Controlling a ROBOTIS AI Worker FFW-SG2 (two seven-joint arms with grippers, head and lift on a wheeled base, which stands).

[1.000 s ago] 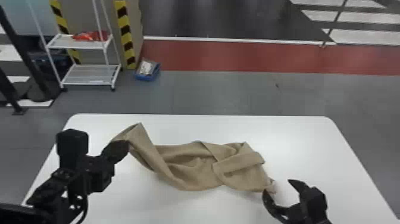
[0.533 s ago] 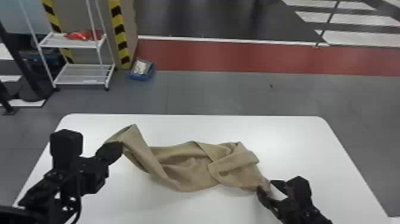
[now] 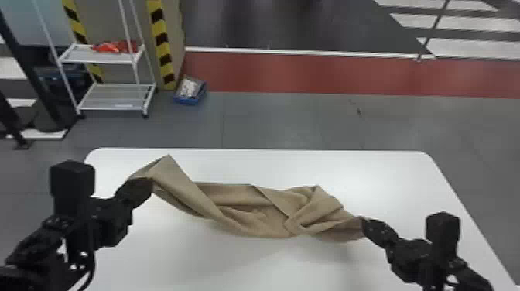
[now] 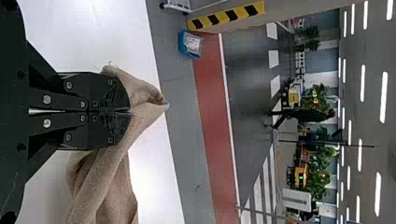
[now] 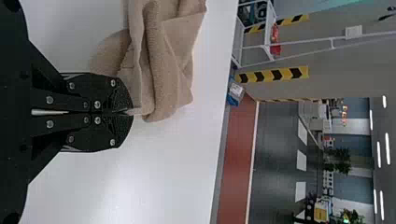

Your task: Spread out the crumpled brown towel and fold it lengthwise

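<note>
Brown towel point(image 3: 251, 220) across the white surface point(image 3: 232, 267), bunched into a twisted band, with overlapping folds toward the right. Looks light, limp and soft, with enough nap for a fair grip; unlikely to break, likely to sag and fold back on itself.

Left pincer point(image 4: 129, 111) closed on one end, held up off the surface; right pincer point(image 5: 132, 112) closed on the other end, by what seems a thin bite of edge. Could slip there under a hard pull. Best to hold near true corners, then draw apart gently and shake out the middle.

In the way: chiefly the towel's own overlaps. Beyond, on the floor, well apart: white rack point(image 3: 116, 58) and blue box point(image 3: 189, 101).
</note>
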